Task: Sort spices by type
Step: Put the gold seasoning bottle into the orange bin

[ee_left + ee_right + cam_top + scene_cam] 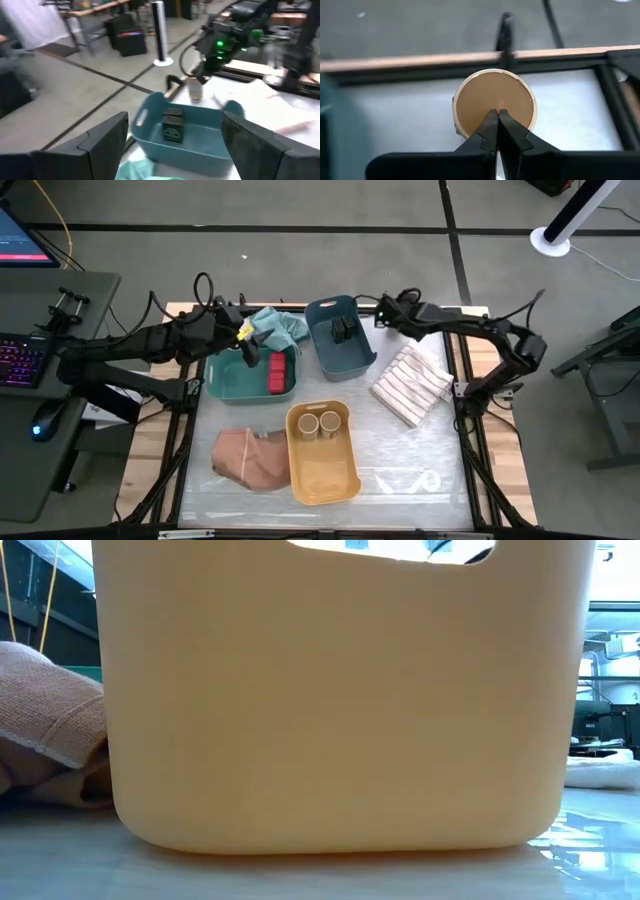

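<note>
Right gripper (498, 116) carries a tan round jar (494, 102) at the far edge of the bench (400, 450), beside the blue bin (340, 350), its fingers pressed together. Left gripper (246, 352) hangs over the green bin (225, 385), fingers (102, 140) spread wide, empty. Two red boxes (277, 373) lie in the green bin, two grey boxes (172, 126) in the blue, two jars (318, 423) in the yellow bin (325, 470).

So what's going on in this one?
The robot is sorting spices into bins. Red boxes lie in the green bin, dark grey boxes in the blue bin, and two tan jars in the yellow bin. The right claw, fingers together, carries a third jar by the table's far edge. The left claw hovers open over the green bin.
</note>
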Motion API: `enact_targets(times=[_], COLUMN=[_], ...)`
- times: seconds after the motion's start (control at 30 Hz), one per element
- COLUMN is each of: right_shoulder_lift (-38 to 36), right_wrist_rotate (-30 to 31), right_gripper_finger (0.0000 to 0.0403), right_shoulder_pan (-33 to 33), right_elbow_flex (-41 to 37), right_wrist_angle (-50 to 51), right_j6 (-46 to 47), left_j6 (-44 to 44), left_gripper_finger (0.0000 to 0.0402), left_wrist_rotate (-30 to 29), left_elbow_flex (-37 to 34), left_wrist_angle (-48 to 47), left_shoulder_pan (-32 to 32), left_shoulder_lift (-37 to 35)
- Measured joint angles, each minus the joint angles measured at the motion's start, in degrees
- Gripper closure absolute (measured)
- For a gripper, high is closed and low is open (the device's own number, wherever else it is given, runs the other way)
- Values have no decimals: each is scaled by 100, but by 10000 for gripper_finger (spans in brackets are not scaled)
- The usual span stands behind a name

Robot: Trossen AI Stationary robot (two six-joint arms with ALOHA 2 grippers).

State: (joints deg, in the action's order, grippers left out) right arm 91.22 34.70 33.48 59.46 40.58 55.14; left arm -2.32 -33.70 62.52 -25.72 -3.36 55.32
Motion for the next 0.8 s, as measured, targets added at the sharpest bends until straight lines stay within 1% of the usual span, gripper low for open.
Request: enact_targets(times=[0.1,0.17,0.37,0.63,0.73,0.8], right_shoulder_lift=[0,0,-142,-597,-734,-783], right_wrist_rotate=[-94,-151,-559,-813,-863,-927], right_gripper_finger=[403,403,403,403,403,403], right_shoulder_pan=[-392,-665,-1495,-2346,-2608,-2780], right_elbow_flex=[2,2,4,-32,-44,-46], right_wrist_angle=[-2,1,167,1507,1497,1291], right_j6=[55,176,734,1649,1686,1615], left_j6=[0,2,120,121,-186,-428], left_gripper_finger=[101,101,101,101,101,101], left_wrist_rotate=[370,477,486,678,682,682], left_elbow_flex=[0,1,2,2,2,2], left_wrist_angle=[-18,-17,-21,-23,-19,-17], left_shoulder_pan=[1,5,3,1,1,1], left_shoulder_lift=[-11,-12,-25,-27,-27,-27])
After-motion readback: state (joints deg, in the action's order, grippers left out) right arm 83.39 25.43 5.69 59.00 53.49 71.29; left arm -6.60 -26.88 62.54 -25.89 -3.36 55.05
